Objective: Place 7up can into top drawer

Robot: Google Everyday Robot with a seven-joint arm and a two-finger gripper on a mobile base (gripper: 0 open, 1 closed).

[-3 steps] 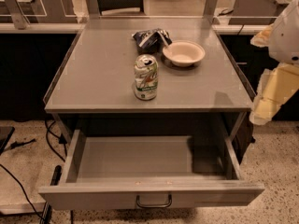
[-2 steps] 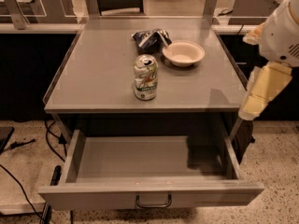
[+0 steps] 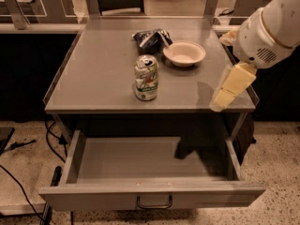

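The 7up can stands upright on the grey table top, near its front middle, white and green with a silver top. The top drawer is pulled out below the table, and its tray holds nothing; its curved handle sits at the centre of the front panel. My gripper hangs over the table's right front corner, cream coloured and pointing down and left. It is well to the right of the can and holds nothing that I can see.
A shallow cream bowl and a dark shiny snack bag lie behind the can. My white arm reaches in from the upper right. Cables lie on the floor at left. A raised lip runs along the table's sides.
My arm and gripper have moved left, from beside the table's right edge to over its right front corner. The can, bowl, bag and drawer have not moved.
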